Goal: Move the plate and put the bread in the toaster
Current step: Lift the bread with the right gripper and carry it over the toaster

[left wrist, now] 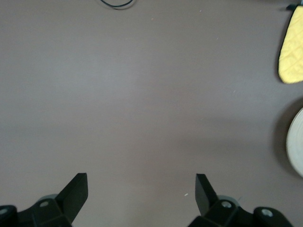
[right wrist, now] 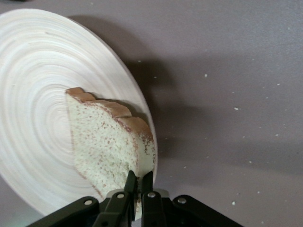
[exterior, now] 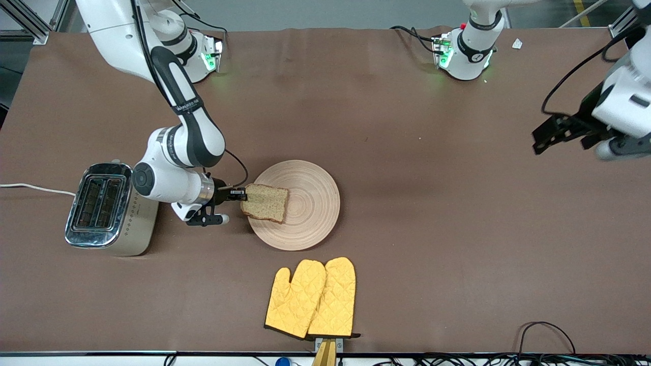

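The light-wood plate [exterior: 305, 203] lies mid-table; it also shows in the right wrist view [right wrist: 42, 85]. The brown bread slice [exterior: 265, 202] is over the plate's edge toward the toaster. My right gripper [exterior: 240, 193] is shut on the slice's edge; in the right wrist view the gripper [right wrist: 139, 178] pinches the bread [right wrist: 106, 142] on edge above the plate. The cream toaster [exterior: 109, 208] with chrome top stands at the right arm's end of the table, slots up. My left gripper [exterior: 552, 133] is open and empty, held high over the left arm's end; it shows open over bare table in its wrist view [left wrist: 141, 182].
A pair of yellow oven mitts [exterior: 313, 297] lies nearer the front camera than the plate. The toaster's white cord [exterior: 30, 188] runs off the table's end. Black cables [exterior: 546, 330] lie at the front edge.
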Robot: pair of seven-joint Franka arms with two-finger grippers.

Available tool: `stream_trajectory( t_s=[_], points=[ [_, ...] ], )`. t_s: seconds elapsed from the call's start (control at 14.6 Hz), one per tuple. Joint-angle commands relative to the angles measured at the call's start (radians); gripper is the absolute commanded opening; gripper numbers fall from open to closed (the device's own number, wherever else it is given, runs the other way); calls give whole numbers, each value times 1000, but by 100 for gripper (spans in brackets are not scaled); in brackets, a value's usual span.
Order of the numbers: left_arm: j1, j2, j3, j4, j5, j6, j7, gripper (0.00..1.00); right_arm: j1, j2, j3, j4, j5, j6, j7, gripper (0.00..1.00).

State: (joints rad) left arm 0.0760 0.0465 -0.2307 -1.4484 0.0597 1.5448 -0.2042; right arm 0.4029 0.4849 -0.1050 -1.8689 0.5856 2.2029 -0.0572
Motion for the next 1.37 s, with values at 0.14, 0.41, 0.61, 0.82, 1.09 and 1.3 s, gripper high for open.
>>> stream_trajectory(
  t_s=[0.14,0.41,0.61,0.82,1.09,1.3],
  points=[
    [-18,-119,37,-125,11,-18,72,100,-13,-9,5,46,25,-48,71,0],
    [-7,-106,33,-116,-3,-23,71,100,-71,-9,-1,181,10,-276,171,0],
    [-4,-106,36,-118,-27,-31,77,100,-79,-11,-2,313,-120,-449,252,0],
    [-5,-109,36,-116,-47,-38,78,100,-61,-17,1,424,-345,-577,362,0],
    [-7,-109,33,-110,-55,-71,75,100,-62,-45,1,442,-582,-591,353,0],
    [-7,-108,34,-106,-55,-95,69,100,-61,-58,5,502,-818,-647,297,0]
  ],
)
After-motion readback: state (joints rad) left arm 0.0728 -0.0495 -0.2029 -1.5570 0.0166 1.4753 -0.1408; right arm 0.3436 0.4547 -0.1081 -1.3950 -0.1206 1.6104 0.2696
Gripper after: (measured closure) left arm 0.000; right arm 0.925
